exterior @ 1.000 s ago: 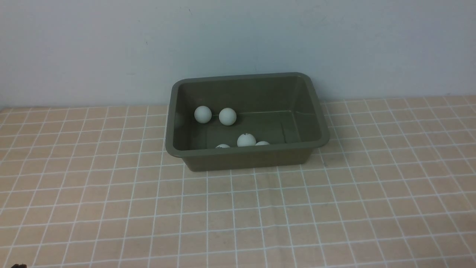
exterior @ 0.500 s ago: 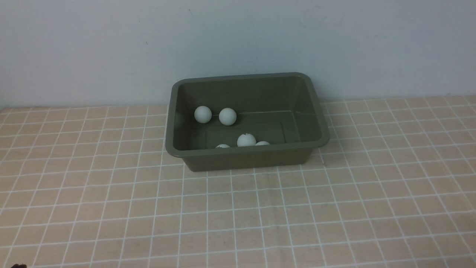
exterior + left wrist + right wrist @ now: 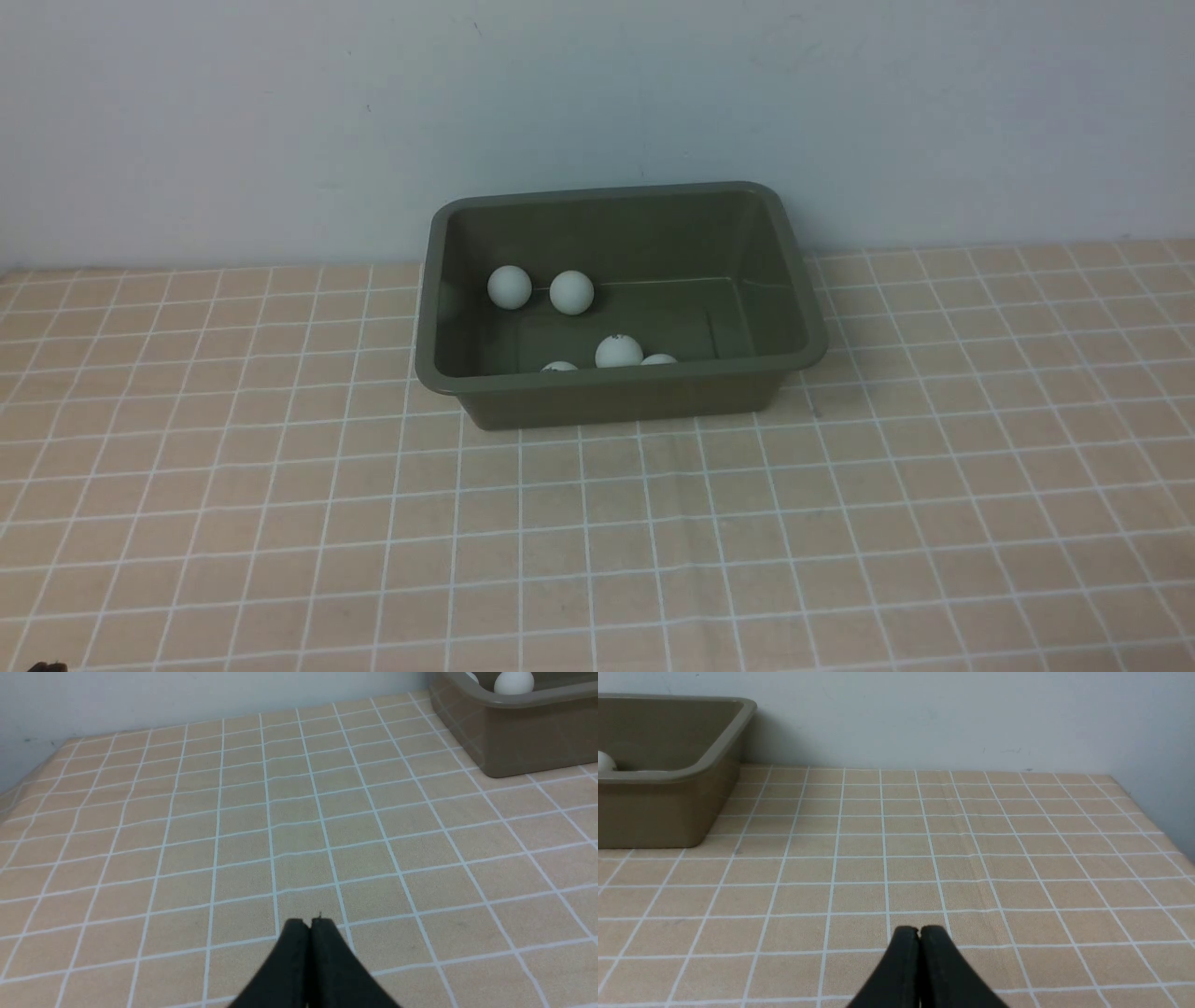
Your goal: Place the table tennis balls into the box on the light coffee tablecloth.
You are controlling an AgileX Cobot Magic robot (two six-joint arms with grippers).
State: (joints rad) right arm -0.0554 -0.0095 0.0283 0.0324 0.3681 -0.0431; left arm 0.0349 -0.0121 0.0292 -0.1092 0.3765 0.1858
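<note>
The olive-green box (image 3: 616, 387) stands at the back middle of the light coffee tablecloth (image 3: 597, 541), against the wall. Several white table tennis balls lie inside it: two near its far left (image 3: 510, 287) (image 3: 571, 292), one with a dark mark toward the front (image 3: 618, 351), and two more half hidden behind the front rim. My left gripper (image 3: 310, 924) is shut and empty, low over bare cloth, well short of the box (image 3: 523, 732). My right gripper (image 3: 919, 931) is shut and empty too, over cloth to the right of the box (image 3: 668, 798). Neither arm shows in the front view.
A plain pale wall (image 3: 597, 112) rises directly behind the box. The cloth's left edge (image 3: 18, 793) and right edge (image 3: 1157, 816) meet pale walls at the sides. A small dark bit (image 3: 47, 666) shows at the front view's bottom left corner.
</note>
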